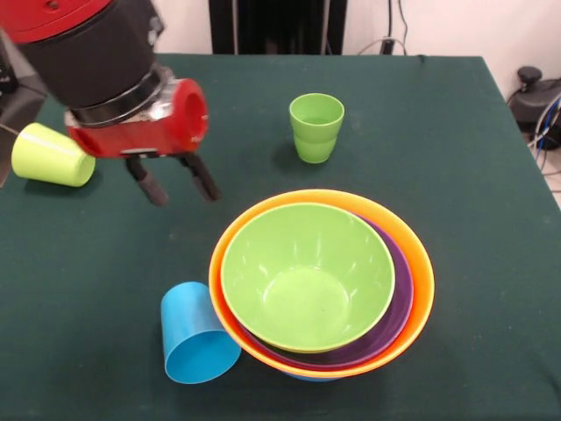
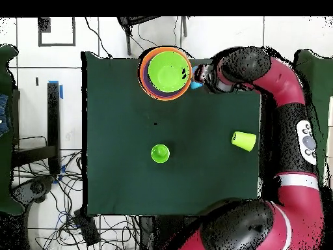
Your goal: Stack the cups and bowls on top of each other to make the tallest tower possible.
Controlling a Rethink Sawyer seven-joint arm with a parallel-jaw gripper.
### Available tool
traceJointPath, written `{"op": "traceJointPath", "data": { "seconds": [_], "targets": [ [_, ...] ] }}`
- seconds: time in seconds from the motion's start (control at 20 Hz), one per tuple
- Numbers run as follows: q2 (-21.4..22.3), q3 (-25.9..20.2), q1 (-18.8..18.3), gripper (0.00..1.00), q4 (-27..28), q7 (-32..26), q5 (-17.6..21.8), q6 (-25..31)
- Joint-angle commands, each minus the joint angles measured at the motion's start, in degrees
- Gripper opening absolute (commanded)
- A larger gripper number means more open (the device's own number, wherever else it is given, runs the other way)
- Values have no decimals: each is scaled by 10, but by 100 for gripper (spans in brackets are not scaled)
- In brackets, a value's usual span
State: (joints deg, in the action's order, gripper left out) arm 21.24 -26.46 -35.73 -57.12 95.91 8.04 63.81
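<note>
Your pincer [image 1: 173, 181] hangs spread wide and empty above the tabletop [image 1: 456, 132], between the yellow-green cup [image 1: 51, 156] and the tower [image 1: 321, 282].

Bright, even light from above, soft shadow under the gripper [image 1: 174, 186] on the green table [image 1: 456, 158], faint glare inside the green bowl [image 1: 307, 276] beside it, sharp focus

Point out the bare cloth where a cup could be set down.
Free: the broad stretch right of the ridged green cup, and the corner below the yellow-green cup. Crowded: around the tower, where the sky blue cup lies and the gripper hovers, fingers apart.
</note>
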Motion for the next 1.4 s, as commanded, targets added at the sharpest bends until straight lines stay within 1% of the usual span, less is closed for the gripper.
{"op": "traceJointPath", "data": {
  "seconds": [0.05,0.2,0.4,0.6,0.8,1.25,1.4],
  "targets": [
    [55,-11,63,100,-98,93,-17,-89],
    [66,10,87,100,-112,135,-23,-110],
    [71,33,109,100,-132,170,-38,-135],
    [69,43,122,100,-153,174,-38,-174],
    [72,55,133,100,-168,188,-36,-196],
    [66,63,137,100,-155,182,-29,-191],
    [59,70,141,100,-136,171,-21,-181]
  ]
}}
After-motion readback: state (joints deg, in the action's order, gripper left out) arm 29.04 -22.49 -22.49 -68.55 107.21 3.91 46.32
